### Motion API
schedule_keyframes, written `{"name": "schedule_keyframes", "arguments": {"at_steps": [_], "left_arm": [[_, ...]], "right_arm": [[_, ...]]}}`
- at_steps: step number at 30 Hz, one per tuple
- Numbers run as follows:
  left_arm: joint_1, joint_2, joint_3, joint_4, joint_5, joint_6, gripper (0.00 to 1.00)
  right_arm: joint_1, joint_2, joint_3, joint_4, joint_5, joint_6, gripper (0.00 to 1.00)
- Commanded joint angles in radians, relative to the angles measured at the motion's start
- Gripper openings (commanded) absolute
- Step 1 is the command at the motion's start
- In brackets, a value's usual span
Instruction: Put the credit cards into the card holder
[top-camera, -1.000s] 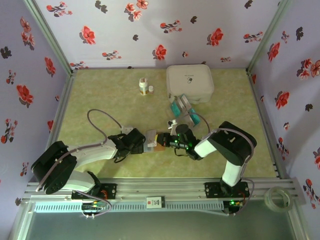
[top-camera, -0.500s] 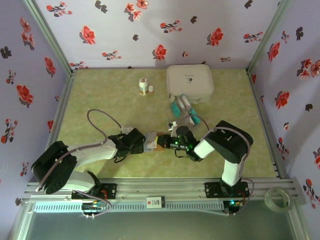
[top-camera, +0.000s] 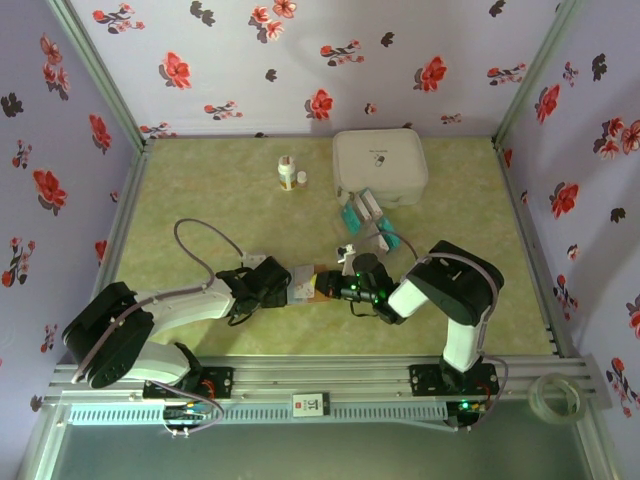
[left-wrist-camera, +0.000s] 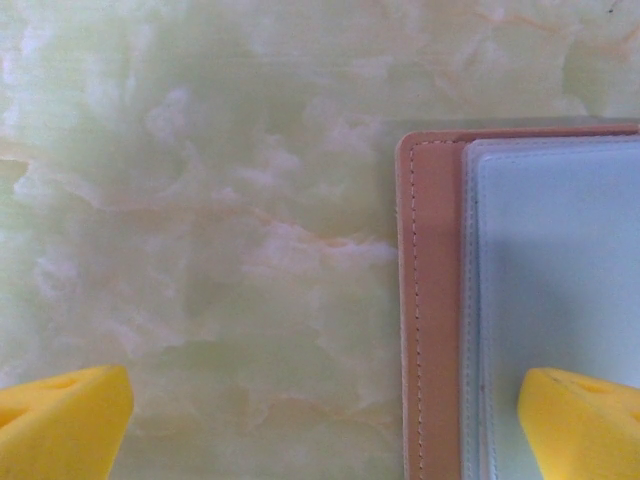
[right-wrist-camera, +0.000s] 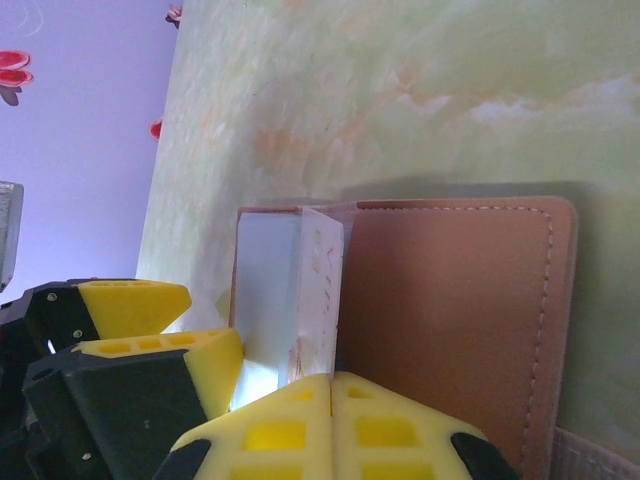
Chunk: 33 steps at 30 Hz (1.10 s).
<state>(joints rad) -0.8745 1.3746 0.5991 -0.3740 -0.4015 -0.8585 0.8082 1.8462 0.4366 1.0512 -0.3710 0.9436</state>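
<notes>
looks like a robot lab: flowery walls (top-camera: 230, 40) all around, a green table (top-camera: 200, 190), a metal rail (top-camera: 330, 372).

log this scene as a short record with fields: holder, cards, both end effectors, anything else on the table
card holder: open on the table between the two end effectors, tan edge, grey-blue inside
left end effector: open, one finger over bare table, the other over the holder's inside
right end effector: shut, tips at a pale marked piece standing up from the holder; card or sleeve, cannot tell
white box: far side
small packages: teal and white, grouped in front of the box
small containers: left of the box
</notes>
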Motion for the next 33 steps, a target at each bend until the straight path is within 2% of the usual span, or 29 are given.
{"name": "schedule_keyframes", "arguments": {"at_steps": [1,33], "left_arm": [[0.009,0.02,-0.035,-0.062,-0.039,-0.007,1.0],[0.009,0.026,-0.033,-0.062,-0.039,-0.005,1.0]], "right_arm": [[0.004,0.024,-0.022,0.01,-0.009,-0.006,0.0],[0.003,0.091,-0.026,0.031,-0.068,0.014,0.0]]}}
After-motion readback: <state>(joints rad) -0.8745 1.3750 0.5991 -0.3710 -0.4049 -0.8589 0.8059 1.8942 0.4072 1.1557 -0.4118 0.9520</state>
